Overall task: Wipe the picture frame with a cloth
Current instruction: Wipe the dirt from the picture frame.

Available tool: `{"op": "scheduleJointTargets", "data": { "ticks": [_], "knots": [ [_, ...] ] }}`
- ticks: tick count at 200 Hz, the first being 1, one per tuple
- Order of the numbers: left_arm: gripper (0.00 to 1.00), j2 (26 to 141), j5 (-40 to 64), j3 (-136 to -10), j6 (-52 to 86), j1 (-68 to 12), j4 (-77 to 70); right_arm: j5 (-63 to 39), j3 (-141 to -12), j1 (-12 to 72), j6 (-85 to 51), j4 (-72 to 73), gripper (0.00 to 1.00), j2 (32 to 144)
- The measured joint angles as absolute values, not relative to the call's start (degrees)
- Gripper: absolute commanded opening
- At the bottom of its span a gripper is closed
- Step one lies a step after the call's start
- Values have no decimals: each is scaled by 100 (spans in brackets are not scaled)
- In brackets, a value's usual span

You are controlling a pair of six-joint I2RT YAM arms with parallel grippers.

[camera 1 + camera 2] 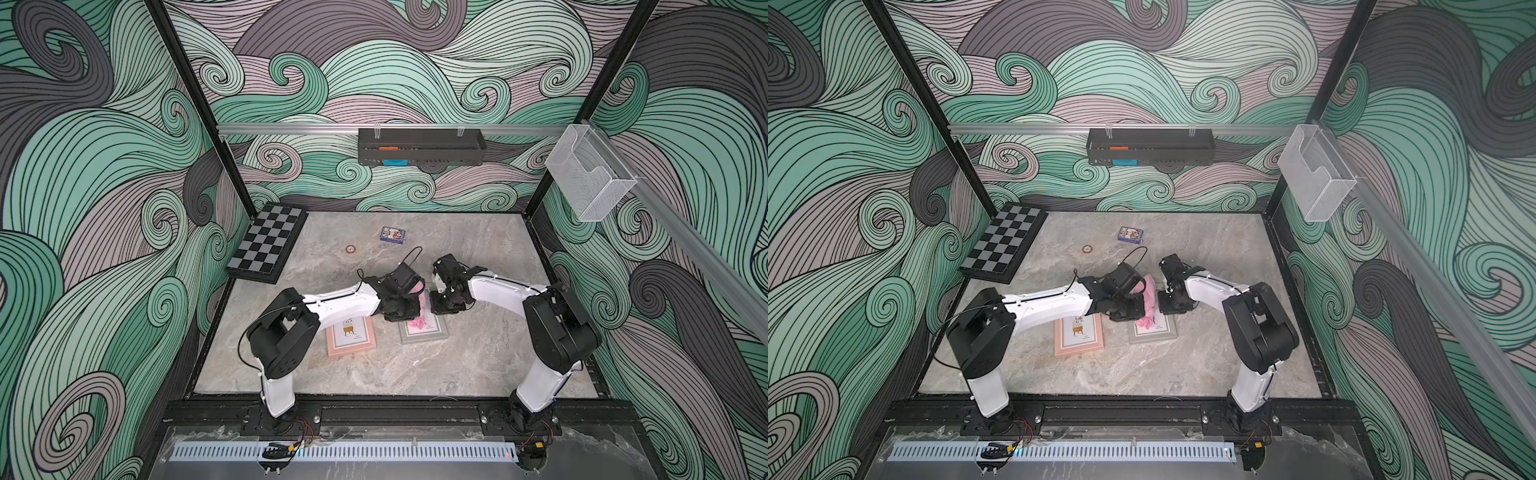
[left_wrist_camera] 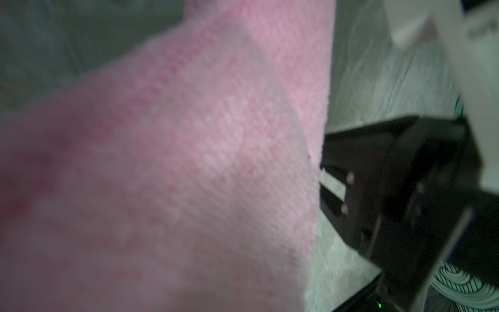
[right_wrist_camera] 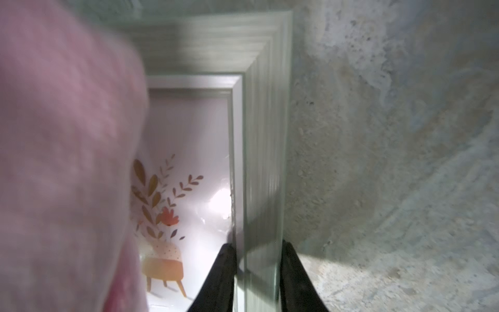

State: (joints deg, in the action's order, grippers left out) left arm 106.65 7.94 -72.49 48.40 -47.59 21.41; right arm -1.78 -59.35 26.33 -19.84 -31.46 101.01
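Note:
The picture frame (image 1: 428,334) is grey-green with a flower print and lies flat on the marble table (image 1: 478,365). The pink cloth (image 1: 1148,297) hangs bunched over the frame's far part from my left gripper (image 1: 411,309), which is shut on it. In the left wrist view the cloth (image 2: 189,162) fills most of the picture and hides the jaws. My right gripper (image 3: 258,248) is shut on the frame's side rail (image 3: 266,135), one black finger (image 3: 221,275) on the glass side and one on the outer edge. The cloth (image 3: 67,162) covers the print's other side.
A second frame, pink (image 1: 351,338), lies just left of the grey one under the left arm. A chessboard (image 1: 266,243) lies at the back left. A card box (image 1: 392,235) and a small ring (image 1: 350,249) lie behind the grippers. A black shelf (image 1: 419,145) hangs on the back wall.

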Motion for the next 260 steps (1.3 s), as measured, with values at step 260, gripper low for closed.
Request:
{"op": "scheduleJointTargets", "data": {
  "ticks": [260],
  "knots": [
    [0, 9620, 2534, -5634, 5057, -5979, 1498, -421, -6003, 2504, -1900, -3221, 27, 10167]
  ]
}}
